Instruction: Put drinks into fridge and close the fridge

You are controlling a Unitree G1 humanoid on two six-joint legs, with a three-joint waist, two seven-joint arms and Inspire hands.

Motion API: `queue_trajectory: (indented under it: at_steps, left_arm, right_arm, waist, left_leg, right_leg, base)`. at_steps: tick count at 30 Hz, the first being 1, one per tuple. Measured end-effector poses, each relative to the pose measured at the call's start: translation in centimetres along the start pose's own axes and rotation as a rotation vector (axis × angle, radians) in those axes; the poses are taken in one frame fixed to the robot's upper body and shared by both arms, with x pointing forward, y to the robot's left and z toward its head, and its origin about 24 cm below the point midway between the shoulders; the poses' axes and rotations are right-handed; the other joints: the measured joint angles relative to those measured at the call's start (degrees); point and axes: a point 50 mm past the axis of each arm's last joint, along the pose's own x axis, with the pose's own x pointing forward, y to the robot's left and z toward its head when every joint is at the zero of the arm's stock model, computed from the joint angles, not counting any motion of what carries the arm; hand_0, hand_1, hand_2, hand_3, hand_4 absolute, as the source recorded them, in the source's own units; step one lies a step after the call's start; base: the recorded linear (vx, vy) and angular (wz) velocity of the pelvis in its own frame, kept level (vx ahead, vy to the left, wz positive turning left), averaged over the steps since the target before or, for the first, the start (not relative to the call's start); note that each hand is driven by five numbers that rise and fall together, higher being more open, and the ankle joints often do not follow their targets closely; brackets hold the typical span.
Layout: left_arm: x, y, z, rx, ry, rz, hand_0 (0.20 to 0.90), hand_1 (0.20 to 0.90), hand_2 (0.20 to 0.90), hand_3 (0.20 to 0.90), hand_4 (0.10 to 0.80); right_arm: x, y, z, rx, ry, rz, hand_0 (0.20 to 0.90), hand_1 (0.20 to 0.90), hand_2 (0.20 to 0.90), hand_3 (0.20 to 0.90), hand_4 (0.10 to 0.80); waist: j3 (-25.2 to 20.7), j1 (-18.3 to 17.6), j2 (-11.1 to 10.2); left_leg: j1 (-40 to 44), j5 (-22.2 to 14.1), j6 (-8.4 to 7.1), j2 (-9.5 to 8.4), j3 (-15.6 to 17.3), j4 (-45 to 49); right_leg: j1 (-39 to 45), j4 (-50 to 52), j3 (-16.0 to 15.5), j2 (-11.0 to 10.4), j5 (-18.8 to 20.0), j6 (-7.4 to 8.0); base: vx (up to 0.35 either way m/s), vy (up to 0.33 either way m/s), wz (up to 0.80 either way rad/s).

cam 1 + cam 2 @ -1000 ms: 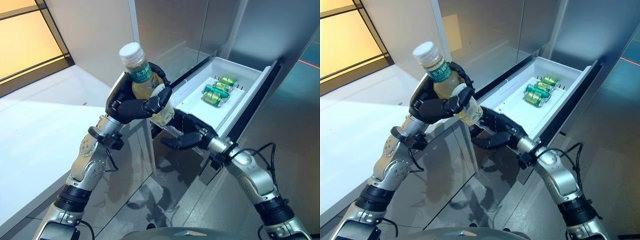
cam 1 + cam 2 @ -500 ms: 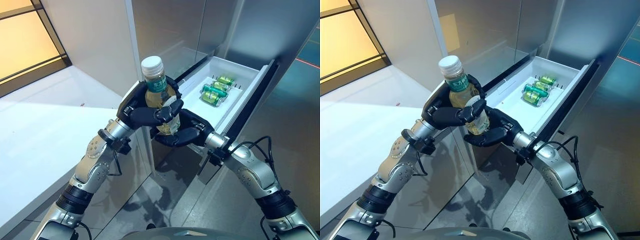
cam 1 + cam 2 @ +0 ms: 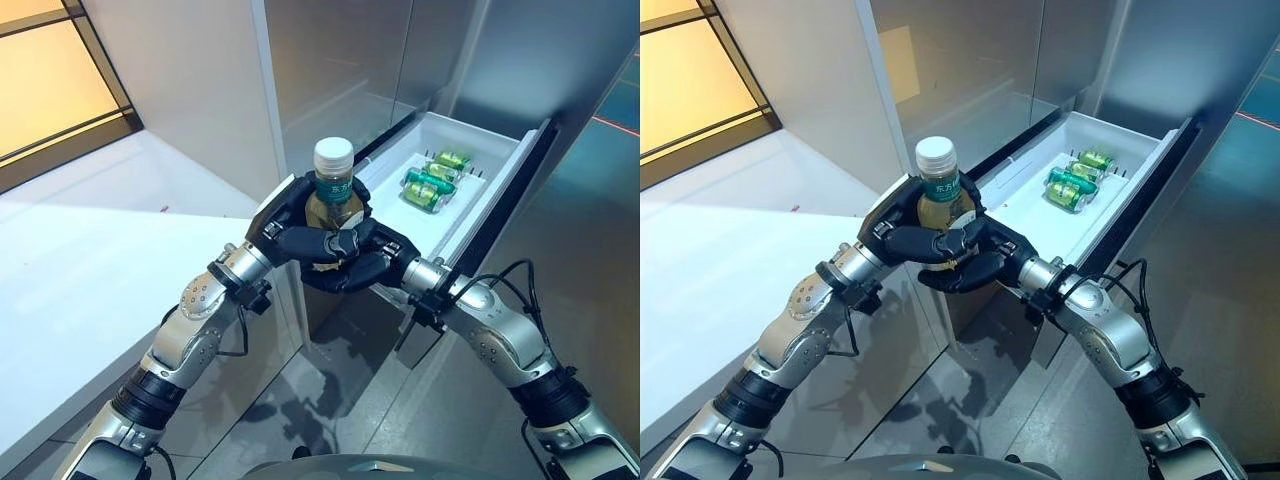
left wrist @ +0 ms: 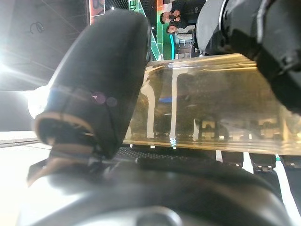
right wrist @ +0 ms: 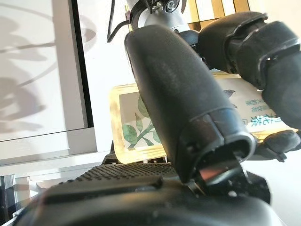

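Note:
A clear bottle of yellowish tea (image 3: 333, 196) with a white cap and a green label stands upright in the air, just in front of the near corner of the open white fridge drawer (image 3: 478, 208). My left hand (image 3: 298, 240) is shut round its body from the left. My right hand (image 3: 366, 270) cups its lower part from the right and below, with fingers still open. In the left wrist view the bottle (image 4: 211, 103) lies against my palm behind the thumb (image 4: 99, 84). In the right wrist view it (image 5: 136, 129) sits behind my thumb (image 5: 174, 94).
Green cans (image 3: 432, 184) lie on their sides at the far end of the drawer, with bare white floor on its near side. Grey steel fridge fronts (image 3: 340, 60) rise behind. A white counter (image 3: 80, 250) runs along the left.
My left hand has carried the bottle rightward and down and stood it upright. My right hand has come up open under its lower part.

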Motion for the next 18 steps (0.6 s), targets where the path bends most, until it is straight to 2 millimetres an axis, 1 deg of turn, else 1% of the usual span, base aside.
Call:
queue_trajectory:
  at_steps: [4, 6, 7, 8, 18]
  left_arm:
    - [0.12, 0.02, 0.08, 0.028, 0.004, -0.002, 0.3, 0.3, 0.3, 0.2, 0.1]
    - [0.11, 0.04, 0.05, 0.028, 0.005, -0.001, 0.3, 0.3, 0.3, 0.2, 0.1]
    - [0.11, 0.03, 0.03, 0.028, 0.006, -0.001, 0.3, 0.3, 0.3, 0.2, 0.1]
    - [0.1, 0.03, 0.0, 0.027, 0.008, -0.003, 0.3, 0.3, 0.3, 0.2, 0.1]
    - [0.19, -0.41, -0.29, 0.018, 0.016, -0.025, 0.305, 0.305, 0.305, 0.205, 0.105]
  right_arm:
    - [-0.02, -0.1, 0.03, -0.004, 0.001, -0.01, 0.9, 0.9, 0.9, 0.9, 0.8]
    - [-0.05, -0.13, 0.04, -0.005, 0.002, -0.011, 0.658, 0.658, 0.658, 0.617, 0.517]
    - [-0.09, -0.17, 0.05, -0.008, 0.004, -0.01, 0.342, 0.342, 0.342, 0.249, 0.149]
    - [-0.13, -0.2, 0.05, -0.01, 0.007, -0.008, 0.3, 0.3, 0.3, 0.2, 0.1]
    - [-0.38, -0.17, -0.52, -0.04, 0.067, 0.017, 0.3, 0.3, 0.3, 0.2, 0.1]
  waist:
    - [0.0, -0.04, 0.0]
    - [0.0, -0.11, 0.0]
    - [0.0, -0.16, 0.0]
    - [0.0, -0.15, 0.0]
    - [0.05, -0.07, -0.08]
  left_leg:
    - [-0.15, -0.03, -0.03, 0.06, 0.48, -0.02]
    - [-0.27, -0.03, -0.03, 0.07, 0.6, 0.0]
    - [-0.4, -0.03, -0.03, 0.09, 0.65, -0.01]
    - [-0.39, -0.03, -0.03, 0.09, 0.66, -0.01]
    - [-0.39, -0.03, -0.03, 0.12, 0.53, -0.01]
  right_leg:
    - [-0.3, -0.01, 0.38, 0.02, 0.08, 0.1]
    - [-0.46, 0.0, 0.53, 0.03, 0.1, 0.1]
    - [-0.61, 0.0, 0.6, 0.06, 0.13, 0.09]
    - [-0.61, 0.0, 0.61, 0.06, 0.13, 0.09]
    - [-0.54, 0.0, 0.5, 0.1, 0.15, 0.06]
  base:
    - [-0.014, -0.01, -0.05]
    - [-0.01, -0.01, -0.05]
    - [0.0, 0.0, 0.0]
    - [0.0, 0.0, 0.0]
    - [0.0, 0.0, 0.0]
